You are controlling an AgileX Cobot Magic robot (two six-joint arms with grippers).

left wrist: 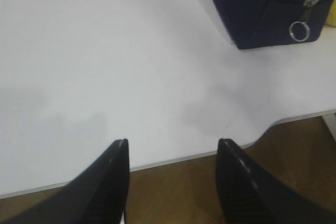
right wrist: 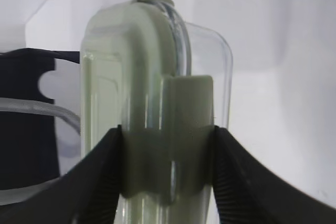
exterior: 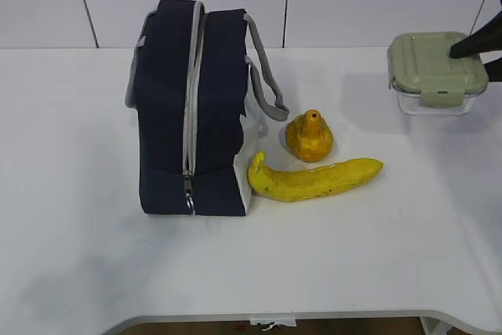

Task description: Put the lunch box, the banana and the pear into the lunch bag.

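White panelled wall was seen behind a white desk [exterior: 78, 256], its front edge curved, with brown floor visible beyond that edge in the left wrist view.

The lunch bag [exterior: 192, 107] was found standing upright left of centre on the desk, navy fabric, with the grey zipper strip [exterior: 190, 92] run over the top and down the facing end. The zipper was seen drawn to the lower end, where the ring pull [left wrist: 300, 31] hung near the base. Grey webbing handles [exterior: 263, 68] were draped to either side, and a white end panel was partly seen on the right.

The banana [exterior: 314, 180] was laid on the desk just right of the bag, stem end close to the bag's lower corner; contact could not be confirmed. The pear [exterior: 309, 137] was set upright just behind the banana, near the drooping handle.

The lunch box [exterior: 436, 71] was recorded in the air above the right side of the desk, well apart from the bag, sage-green lid up.

The right tool [right wrist: 167, 153] was closed on the lunch box, a finger pressed to either side across lid and clip. The left tool [left wrist: 172, 179] was held part-open over the desk's front edge, nothing between its fingers.
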